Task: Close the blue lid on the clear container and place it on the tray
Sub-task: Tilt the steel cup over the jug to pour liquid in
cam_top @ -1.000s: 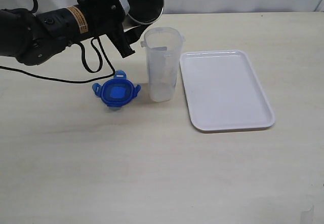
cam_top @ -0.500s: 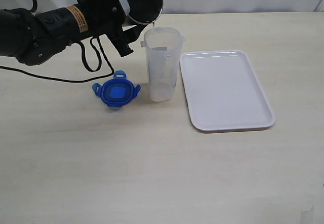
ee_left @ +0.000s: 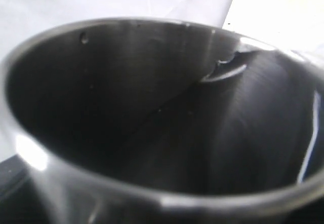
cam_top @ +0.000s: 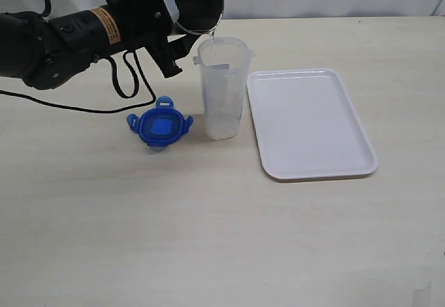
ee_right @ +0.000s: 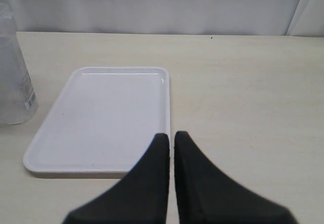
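Now the left gripper [cam_top: 168,29], clamped on the steel cup [cam_top: 197,1], holds it tilted, trickling water [cam_top: 215,35] into the clear container [cam_top: 222,88] near the worktop's far edge; blue lid [cam_top: 160,126] beside it, unfitted; right gripper [ee_right: 171,148] pressed together.

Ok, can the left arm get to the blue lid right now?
Probably not yet: the left gripper holds the steel cup tilted over the clear container. The blue lid itself lies uncovered beside it.

Glossy white plastic tray [cam_top: 309,123]; translucent plastic clear container [cam_top: 222,92]; smooth plastic blue lid [cam_top: 160,128]; brushed, shiny metal steel cup [ee_left: 126,107].
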